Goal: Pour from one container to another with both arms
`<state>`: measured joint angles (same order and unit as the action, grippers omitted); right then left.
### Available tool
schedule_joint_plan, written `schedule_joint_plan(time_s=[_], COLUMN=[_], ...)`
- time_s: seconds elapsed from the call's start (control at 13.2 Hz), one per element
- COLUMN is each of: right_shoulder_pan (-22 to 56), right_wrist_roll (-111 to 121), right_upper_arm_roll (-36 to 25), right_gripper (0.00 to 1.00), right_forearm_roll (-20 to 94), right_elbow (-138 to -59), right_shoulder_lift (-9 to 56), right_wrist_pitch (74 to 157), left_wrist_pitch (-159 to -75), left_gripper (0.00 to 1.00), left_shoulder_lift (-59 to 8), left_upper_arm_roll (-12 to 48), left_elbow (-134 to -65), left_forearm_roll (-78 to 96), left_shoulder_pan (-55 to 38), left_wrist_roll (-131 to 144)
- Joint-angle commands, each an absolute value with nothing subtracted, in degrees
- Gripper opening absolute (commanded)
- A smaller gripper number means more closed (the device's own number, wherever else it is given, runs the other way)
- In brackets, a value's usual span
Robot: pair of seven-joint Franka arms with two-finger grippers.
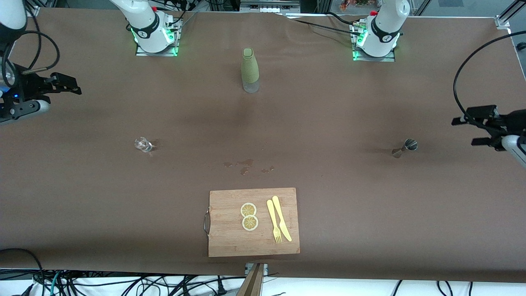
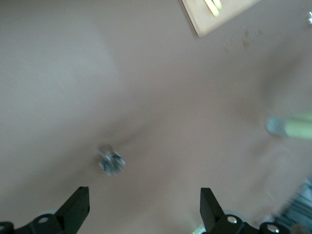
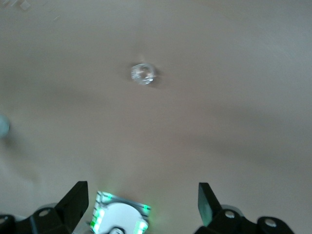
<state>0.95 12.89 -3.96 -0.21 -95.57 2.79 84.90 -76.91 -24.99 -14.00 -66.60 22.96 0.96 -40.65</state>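
Note:
A tiny clear glass cup point(image 1: 143, 144) stands on the brown table toward the right arm's end. It also shows in the right wrist view as the glass cup point(image 3: 143, 73), well apart from my right gripper point(image 3: 142, 202). That right gripper point(image 1: 70, 84) hangs open and holds nothing, over the table's edge at its own end. A small steel jigger point(image 1: 404, 148) stands toward the left arm's end. Over that end of the table my left gripper point(image 1: 463, 131) is open with nothing in it. From the left wrist, the jigger point(image 2: 111, 161) lies a short way off the open left gripper point(image 2: 144, 209).
A tall olive-green bottle point(image 1: 250, 70) stands between the two arm bases. A wooden cutting board point(image 1: 230, 238) with lemon slices point(image 1: 249, 216), a yellow fork and a yellow knife lies near the front edge. Small wet spots point(image 1: 245, 166) mark the table's middle. The right arm's base point(image 3: 119, 214) shows between the right fingers.

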Motion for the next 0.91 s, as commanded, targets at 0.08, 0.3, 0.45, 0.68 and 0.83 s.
schedule_joint_plan(time_s=[0.08,0.3,0.45,0.68,0.83], right_shoulder_pan=[1.2,2.0,2.1,2.1,2.0], right_wrist_roll=[0.1,-0.4,-0.6,-0.7,-0.5], right_upper_arm_roll=[-5.9,-6.2,-5.8,-4.8,-4.7], right_gripper=[1.00,1.00,1.00,1.00,1.00], right_forearm_roll=[-1.5,-0.7,-0.3,-0.3,-0.3], right_elbow=[-98.3,-98.1,-97.3,-96.5,-96.0], right_shoulder_lift=[-0.1,-0.5,-1.5,-1.5,-1.5], right_wrist_pitch=[92.6,97.3,97.3,95.3,94.0], left_wrist_pitch=[-81.0,-79.2,-74.8,-72.7,-72.9], left_gripper=[1.00,1.00,1.00,1.00,1.00], left_shoulder_lift=[-16.7,-13.2,-13.1,-12.4,-9.8], left_upper_arm_roll=[-10.1,-0.5,0.0,0.4,1.1], left_elbow=[-69.9,-70.0,-69.4,-69.3,-72.2], left_forearm_roll=[8.8,-1.3,-0.4,1.6,1.7], left_shoulder_pan=[-4.9,-4.3,-4.2,-4.7,-4.5], left_wrist_roll=[-36.1,-11.9,-2.0,3.5,5.3])
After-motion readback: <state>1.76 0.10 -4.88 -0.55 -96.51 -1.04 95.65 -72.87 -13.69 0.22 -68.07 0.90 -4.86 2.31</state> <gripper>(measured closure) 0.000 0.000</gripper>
